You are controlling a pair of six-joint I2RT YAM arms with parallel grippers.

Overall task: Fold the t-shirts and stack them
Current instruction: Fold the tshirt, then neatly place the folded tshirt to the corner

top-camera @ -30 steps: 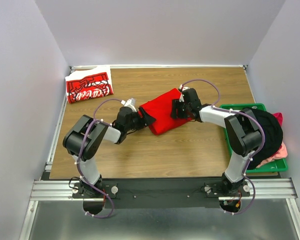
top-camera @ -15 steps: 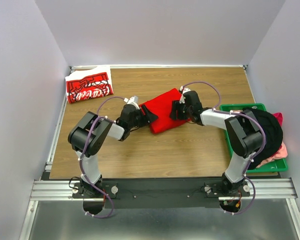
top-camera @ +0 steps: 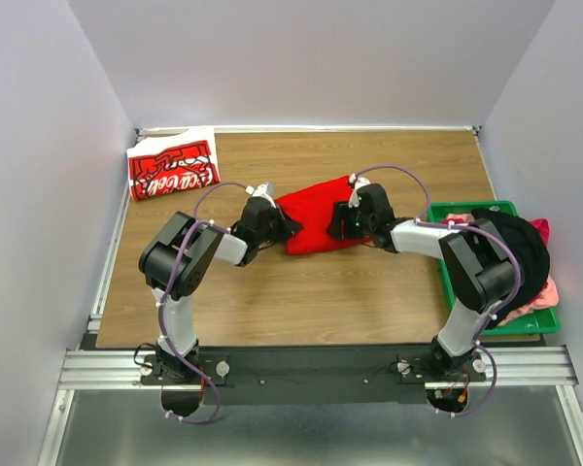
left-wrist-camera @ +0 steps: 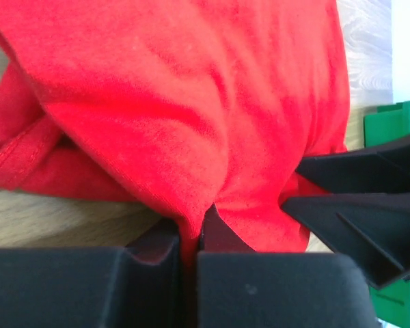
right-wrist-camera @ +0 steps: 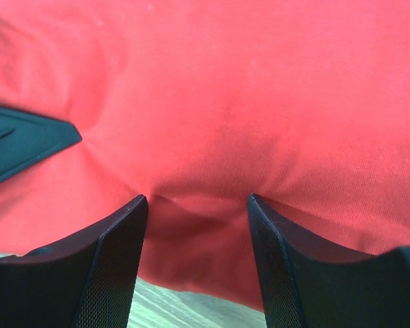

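- The left end effector (left-wrist-camera: 190,234) has snapped closed from wide open a second ago. Its jaws now pinch a fold at the left edge of the plain red t-shirt (top-camera: 316,218).
- The right end effector (right-wrist-camera: 198,229) has its jaws apart, much as before. They straddle a raised ridge of the same shirt on its right side and are not clamped on it.
- Since a second ago the shirt's outline has drawn in between the two arms. I judge that one hold is secured and the right side need not close before the next fold or lift.
- The shirt lies mid-worktop (top-camera: 321,291). The lettered t-shirt (top-camera: 173,167) sits folded at the far left corner, well apart.
- The green crate (top-camera: 466,208) at the right holds a dark garment (top-camera: 515,254) and some pink cloth (top-camera: 547,291).
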